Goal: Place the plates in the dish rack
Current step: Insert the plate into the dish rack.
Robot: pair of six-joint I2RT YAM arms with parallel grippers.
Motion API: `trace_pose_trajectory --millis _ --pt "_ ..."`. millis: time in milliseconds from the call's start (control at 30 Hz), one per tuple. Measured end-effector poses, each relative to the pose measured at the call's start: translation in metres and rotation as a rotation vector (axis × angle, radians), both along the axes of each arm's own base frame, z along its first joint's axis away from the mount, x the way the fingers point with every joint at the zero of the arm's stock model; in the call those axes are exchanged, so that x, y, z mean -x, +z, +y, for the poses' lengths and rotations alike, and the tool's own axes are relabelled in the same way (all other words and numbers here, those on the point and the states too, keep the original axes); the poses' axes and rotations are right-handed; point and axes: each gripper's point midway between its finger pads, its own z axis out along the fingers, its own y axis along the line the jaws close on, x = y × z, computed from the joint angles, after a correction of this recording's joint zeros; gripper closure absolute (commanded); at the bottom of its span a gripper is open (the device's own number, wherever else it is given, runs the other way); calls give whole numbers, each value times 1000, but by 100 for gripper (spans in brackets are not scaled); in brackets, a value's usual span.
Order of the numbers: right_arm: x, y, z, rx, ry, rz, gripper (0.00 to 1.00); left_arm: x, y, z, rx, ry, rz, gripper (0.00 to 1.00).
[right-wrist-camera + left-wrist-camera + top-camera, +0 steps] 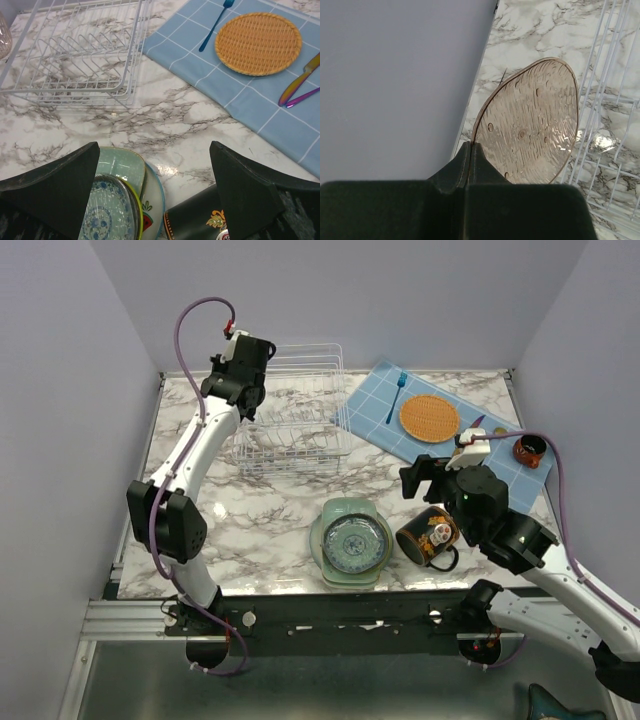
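Top external view, starting far left: what is the left arm doing?

Its left gripper (247, 352) hangs at the back-left corner of the white wire dish rack (292, 452). The left wrist view shows the fingers (462, 162) pressed together on the rim of a brownish, translucent, textured round plate (530, 125). The plate is held on edge just beside the rack's left wires, over the marble-patterned table (530, 25).

Is anything in the rack?

No, its prongs look bare in the right wrist view.

And further right?

The other plates sit stacked at the near middle, a teal-patterned round plate (355, 540) on top and a mint-green rounded-square plate (333, 510) beneath. Beside them lies a black decorated mug (430, 538). Above hovers the right gripper (154, 150), fingers spread wide, holding nothing.

Which step is this?

Likely slotting the first plate. Next, it needs carrying right over the prongs, kept upright, lowered between two, then released.
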Motion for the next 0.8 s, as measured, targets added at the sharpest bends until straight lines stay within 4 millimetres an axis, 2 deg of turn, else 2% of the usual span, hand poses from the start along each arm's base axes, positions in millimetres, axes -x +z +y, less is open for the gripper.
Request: trace_pose_trajectory --millis 367,500,667,800 --pt "2 -18 -2 12 -11 35 0 -21 0 -6 -26 -1 3 100" --pt "2 -22 -3 18 -15 43 0 -29 1 -15 -38 -13 0 100" --pt "2 -24 -4 17 -20 46 0 -35 -7 -27 -60 -33 29 100" --pt "2 -25 -4 18 -26 48 0 -37 -16 -28 -81 -32 57 100"
